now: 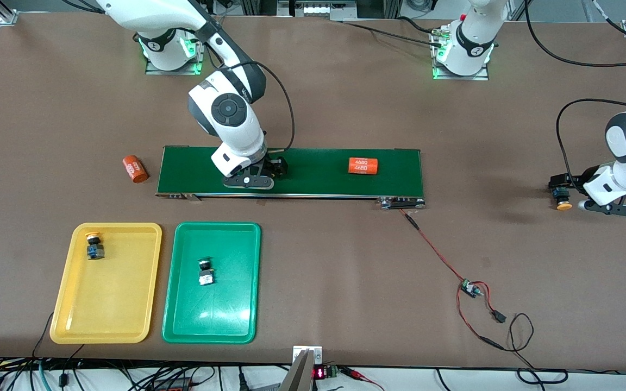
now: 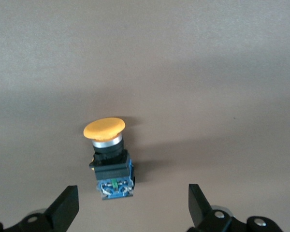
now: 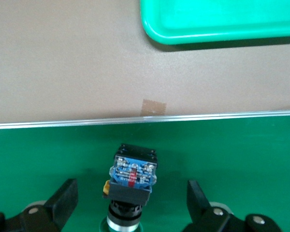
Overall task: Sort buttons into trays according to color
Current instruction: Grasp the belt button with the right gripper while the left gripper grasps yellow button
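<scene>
A yellow tray [image 1: 112,293] holds one yellow-capped button [image 1: 94,245]. Beside it, a green tray [image 1: 215,312] holds one green-capped button [image 1: 205,271]. My right gripper [image 1: 249,182] is low over the conveyor belt, open [image 3: 130,203]. A green-capped button [image 3: 131,180] lies on the belt between its fingers, untouched. My left gripper [image 1: 606,208] is open [image 2: 133,208] over bare table at the left arm's end. A yellow-capped button [image 1: 563,205] lies on its side just ahead of the fingertips [image 2: 108,155], not gripped.
The dark-green conveyor belt [image 1: 313,172] carries an orange "4680" cylinder [image 1: 363,165]. Another cylinder [image 1: 135,169] lies on the table off the belt's end, toward the right arm. Red and black wires with a small board [image 1: 468,288] trail from the belt. The green tray's edge [image 3: 222,21] shows in the right wrist view.
</scene>
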